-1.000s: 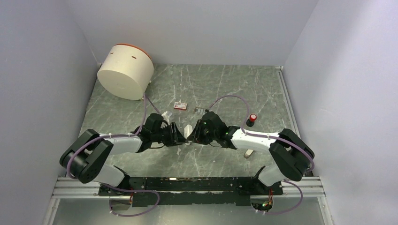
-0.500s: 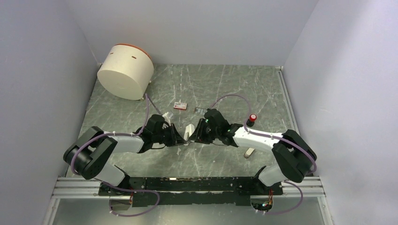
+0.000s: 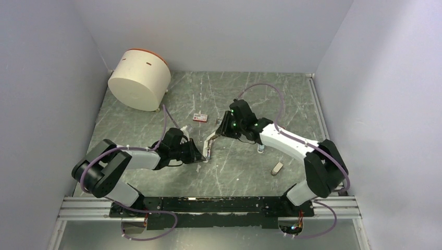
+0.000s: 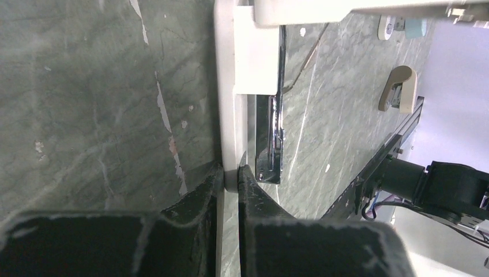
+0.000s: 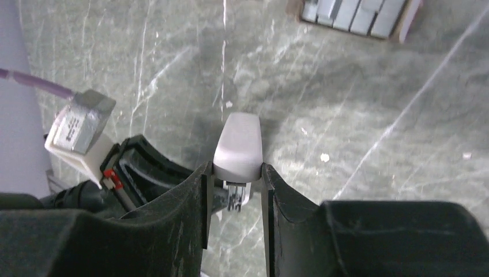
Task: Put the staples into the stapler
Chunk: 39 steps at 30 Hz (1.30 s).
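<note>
The stapler (image 3: 210,141), a slim white bar, lies mid-table and is hinged open. My left gripper (image 3: 203,155) is shut on its white base (image 4: 226,104) at the near end, fingertips pinching the thin edge (image 4: 230,176). The metal magazine (image 4: 271,138) shows beside the base. My right gripper (image 3: 222,130) is shut on the rounded end of the stapler's top arm (image 5: 239,147), raised off the base toward the far side. The staples, a small red box with a white label (image 3: 200,117), lie just beyond the stapler. A tray of grey staple strips (image 5: 354,11) sits near the right gripper.
A big white cylinder with an orange rim (image 3: 138,78) stands at the back left. A small beige piece (image 3: 277,168) lies near the right arm's base, with a small white item (image 3: 259,149) under the right forearm. Grey walls close in three sides.
My left gripper closed on the stapler's base. My right gripper rose and moved toward the far side with the top arm, swinging the stapler open.
</note>
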Each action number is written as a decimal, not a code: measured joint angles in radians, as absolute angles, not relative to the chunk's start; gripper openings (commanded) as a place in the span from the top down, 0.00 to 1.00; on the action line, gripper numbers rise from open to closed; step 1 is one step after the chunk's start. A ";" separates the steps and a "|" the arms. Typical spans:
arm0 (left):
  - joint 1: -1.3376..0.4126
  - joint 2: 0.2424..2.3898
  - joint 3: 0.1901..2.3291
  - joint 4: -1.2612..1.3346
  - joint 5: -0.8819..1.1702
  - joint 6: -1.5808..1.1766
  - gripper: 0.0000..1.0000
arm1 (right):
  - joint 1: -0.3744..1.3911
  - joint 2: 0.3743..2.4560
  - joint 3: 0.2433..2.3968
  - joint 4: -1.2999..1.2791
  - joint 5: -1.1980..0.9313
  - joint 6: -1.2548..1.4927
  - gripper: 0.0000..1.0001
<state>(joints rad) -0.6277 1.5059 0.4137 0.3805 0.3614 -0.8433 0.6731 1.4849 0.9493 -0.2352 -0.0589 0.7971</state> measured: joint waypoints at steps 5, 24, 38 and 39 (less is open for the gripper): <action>-0.628 1.514 0.419 0.376 0.361 -0.842 0.83 | 0.668 1.596 1.074 -0.268 -0.031 0.723 0.64; -0.641 1.540 0.457 0.324 0.329 -0.878 0.67 | 0.691 1.753 1.225 -0.276 0.042 0.600 0.58; -0.647 1.497 0.459 0.267 0.245 -0.917 0.68 | 0.745 1.783 1.247 -0.290 0.122 0.572 0.61; -0.647 1.497 0.459 0.263 0.240 -0.919 0.68 | 0.748 1.783 1.248 -0.289 0.122 0.572 0.61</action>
